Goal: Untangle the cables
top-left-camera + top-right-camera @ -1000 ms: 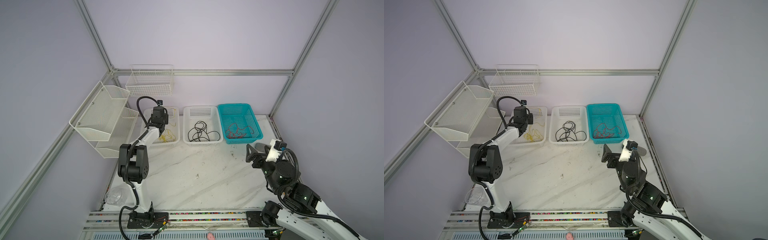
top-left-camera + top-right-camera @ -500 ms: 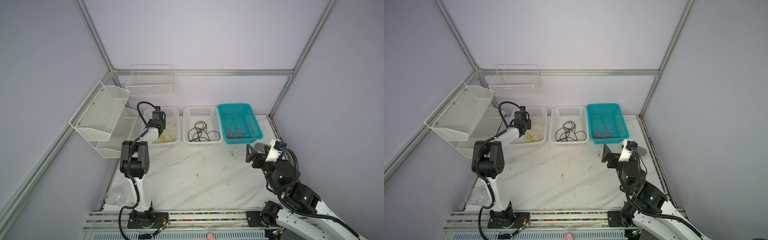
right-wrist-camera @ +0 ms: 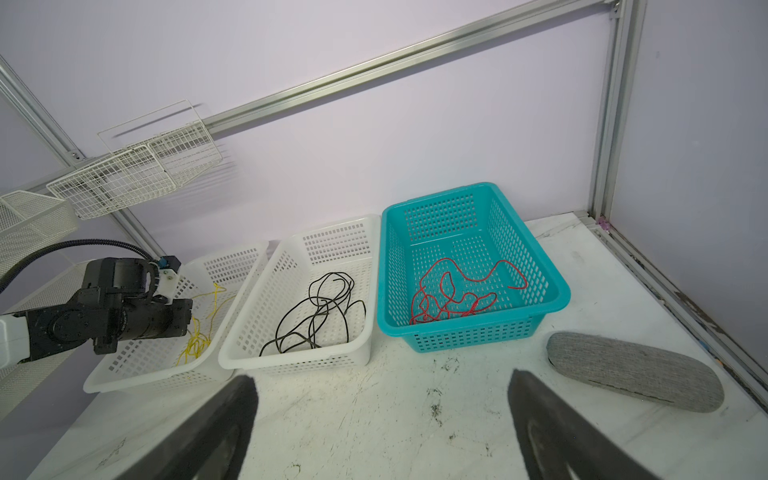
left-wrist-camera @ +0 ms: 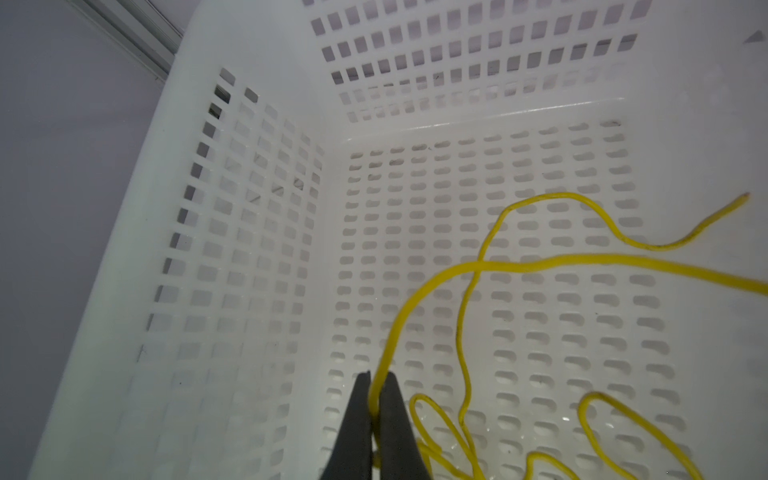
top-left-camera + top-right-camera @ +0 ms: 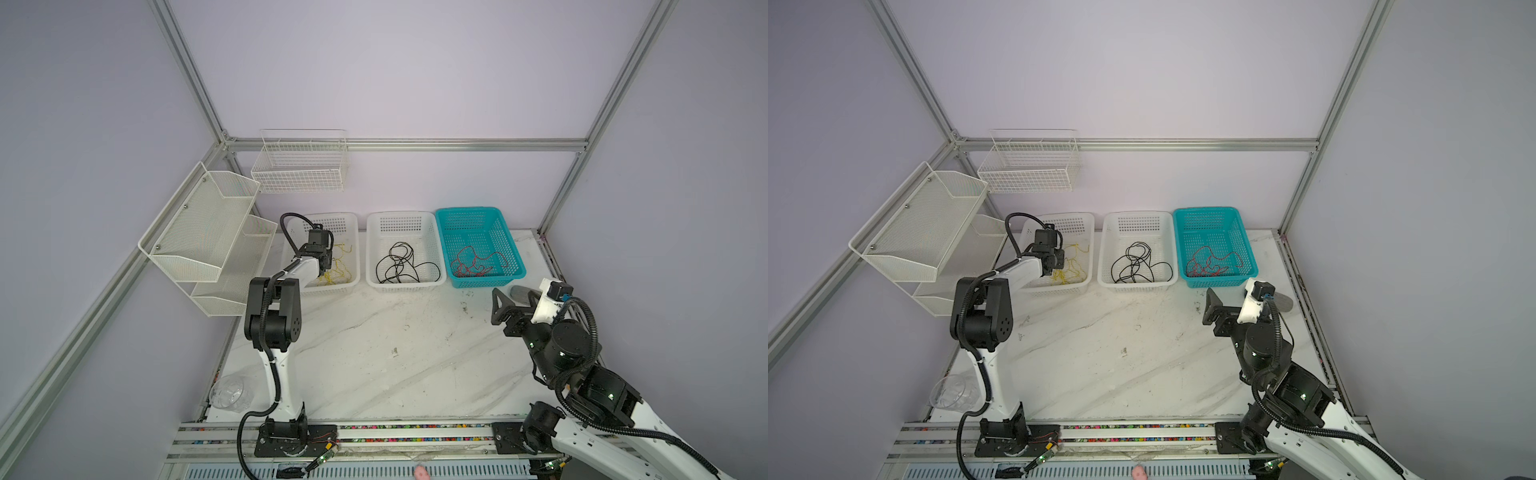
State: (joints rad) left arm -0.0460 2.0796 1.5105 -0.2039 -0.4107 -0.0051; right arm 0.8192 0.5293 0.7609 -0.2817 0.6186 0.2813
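Since a second ago my left gripper (image 4: 376, 401) has dipped lower into the left white basket (image 4: 249, 124), and its jaws are pinched tight on one strand of the yellow cables (image 4: 469, 266). That strand rises from the pinch and arcs over the basket floor, where the other yellow loops lie. The black cable (image 5: 399, 266) sits coiled in the middle white basket (image 5: 405, 286), and the red cables (image 5: 478, 264) lie in the teal basket (image 5: 486, 281) beside it. My right gripper (image 3: 380, 376) hovers over the desk (image 5: 374, 353) before the teal basket, jaws spread wide and holding nothing, with a grey case (image 3: 631, 374) near it.
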